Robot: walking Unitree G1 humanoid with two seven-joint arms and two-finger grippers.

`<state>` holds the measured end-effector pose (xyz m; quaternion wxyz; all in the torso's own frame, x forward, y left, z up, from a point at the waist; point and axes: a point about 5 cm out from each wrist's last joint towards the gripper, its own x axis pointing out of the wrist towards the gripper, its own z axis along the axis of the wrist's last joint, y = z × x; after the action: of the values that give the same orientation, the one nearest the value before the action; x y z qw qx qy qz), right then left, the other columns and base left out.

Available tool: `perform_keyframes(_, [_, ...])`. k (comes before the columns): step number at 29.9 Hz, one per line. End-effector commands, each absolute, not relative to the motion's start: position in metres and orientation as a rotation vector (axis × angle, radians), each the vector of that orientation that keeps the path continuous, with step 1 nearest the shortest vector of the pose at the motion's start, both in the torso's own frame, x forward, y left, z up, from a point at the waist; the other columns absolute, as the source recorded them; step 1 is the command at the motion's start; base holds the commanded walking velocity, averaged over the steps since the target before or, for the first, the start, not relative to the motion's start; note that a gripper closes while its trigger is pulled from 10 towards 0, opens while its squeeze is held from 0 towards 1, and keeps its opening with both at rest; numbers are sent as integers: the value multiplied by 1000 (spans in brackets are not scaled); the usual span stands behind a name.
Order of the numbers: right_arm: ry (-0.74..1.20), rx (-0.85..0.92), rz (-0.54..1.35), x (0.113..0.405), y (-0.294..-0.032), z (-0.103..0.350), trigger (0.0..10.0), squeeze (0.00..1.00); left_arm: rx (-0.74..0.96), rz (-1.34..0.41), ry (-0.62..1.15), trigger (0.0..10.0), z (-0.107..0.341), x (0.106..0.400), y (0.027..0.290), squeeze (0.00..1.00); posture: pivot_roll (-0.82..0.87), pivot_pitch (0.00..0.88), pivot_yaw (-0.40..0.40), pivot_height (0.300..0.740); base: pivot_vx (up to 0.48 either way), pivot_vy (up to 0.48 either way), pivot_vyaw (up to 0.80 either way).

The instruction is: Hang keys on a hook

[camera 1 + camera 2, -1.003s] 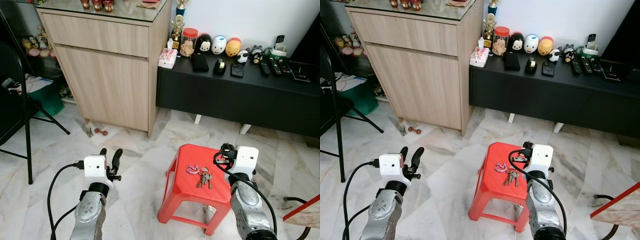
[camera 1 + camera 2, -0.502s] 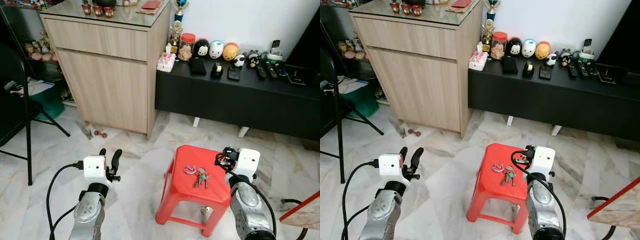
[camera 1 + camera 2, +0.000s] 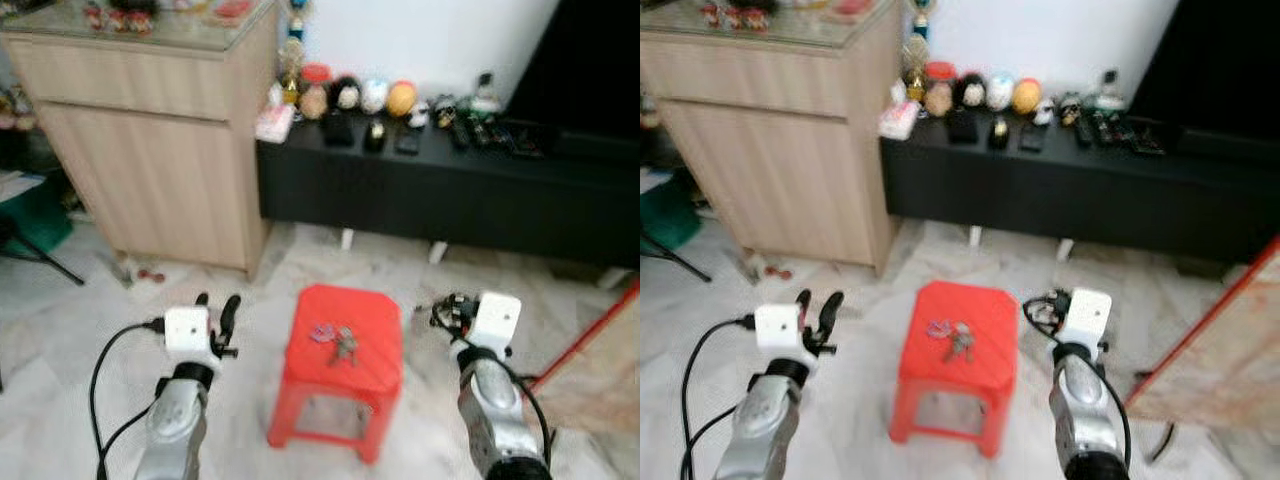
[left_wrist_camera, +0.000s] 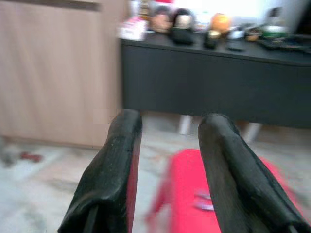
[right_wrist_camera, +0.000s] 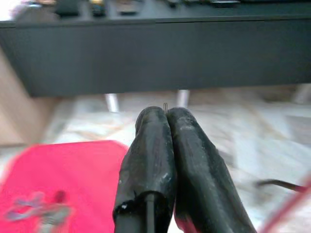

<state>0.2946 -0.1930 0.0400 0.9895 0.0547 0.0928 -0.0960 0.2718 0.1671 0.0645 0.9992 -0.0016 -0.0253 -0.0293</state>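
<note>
A bunch of keys with a pinkish tag lies on top of a red plastic stool on the marble floor, between my two arms. My left gripper hovers to the left of the stool, open and empty. In the left wrist view its gap frames the stool. My right gripper hangs just right of the stool. Its fingers press together with a thin metal piece between their tips, and the blurred keys lie off to one side on the red top.
A tall wooden cabinet stands at the back left. Beside it a low black console carries toys and remotes, with a dark screen above. A reddish board leans at the right.
The whole picture has shifted and blurred, so the camera has moved; the stool now sits more centrally between the arms. The keys and both grippers look unchanged.
</note>
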Motion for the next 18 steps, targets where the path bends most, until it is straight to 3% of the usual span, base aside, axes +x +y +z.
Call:
perform_keyframes(1, [163, 115, -188, 299, -190, 45, 10000, 0, 16, -43, -46, 10000, 65, 271, 175, 0, 147, 52, -94, 740, 0, -420, 0])
perform_keyframes(18, [151, 119, -198, 301, -190, 47, 10000, 0, 21, -57, -50, 10000, 66, 274, 174, 0, 144, 24, -83, 740, 0, -423, 0])
